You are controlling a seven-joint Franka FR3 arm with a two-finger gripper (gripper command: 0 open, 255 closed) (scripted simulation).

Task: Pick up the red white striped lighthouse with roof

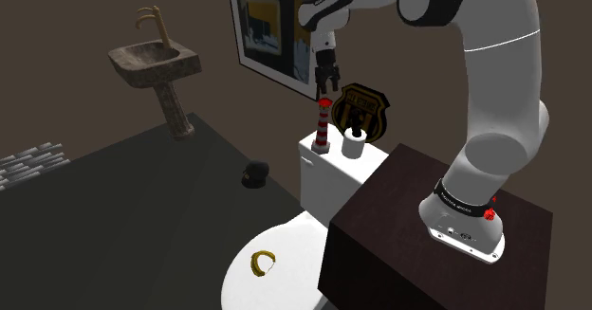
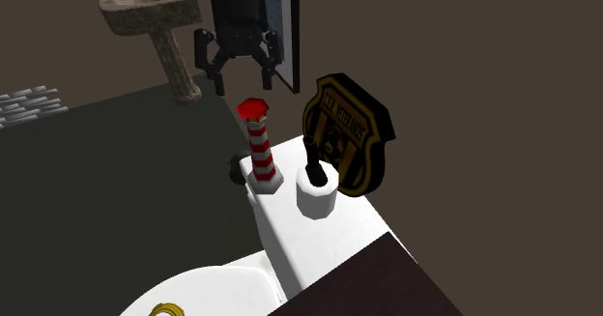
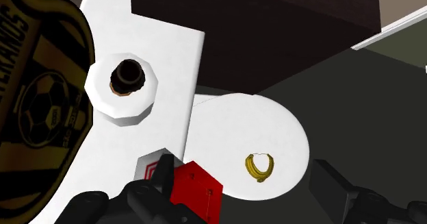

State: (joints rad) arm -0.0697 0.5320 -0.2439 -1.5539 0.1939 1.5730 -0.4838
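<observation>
**Gripper [image 2: 240, 84] open above lighthouse [image 2: 260, 148], not yet down**

Gripper hangs over the toilet tank [image 2: 329, 232], fingers spread, nothing between them. The red-and-white striped lighthouse stands upright on the tank top, right at one end near the edge. In the second exterior view it is at 6 o'clock from the gripper. There is a clear gap between the fingertips and the red roof, so no contact.

Neighbours, same view:
- White roll with a dark core [image 2: 317, 190] at 4 o'clock of the lighthouse, just beside it but apart.
- Black-and-gold football crest [image 2: 350, 130] at 2 o'clock, behind the roll.

In the wrist view the red roof sits close to one finger rather than mid-gap. Alignment looks off-centre, so it probably wants a small sideways trim before descent.

Handling (judgement):
- Small and rigid, likely light, so no need for a hard squeeze.
- Tall on a narrow base, so it tips easily. A finger clipping the roof on the way down could knock it off the tank end.
- The tower tapers upward and looks smooth, so the pads could slide up along it.
- Best hold is the striped tower just under the roof overhang, where the roof acts as a stop against slip.
- Avoid gripping the faceted roof itself, or the base, which would put the fingers on the tank top.
- The roll side is tight, so keep the fingers from closing along the 4 o'clock line.
</observation>
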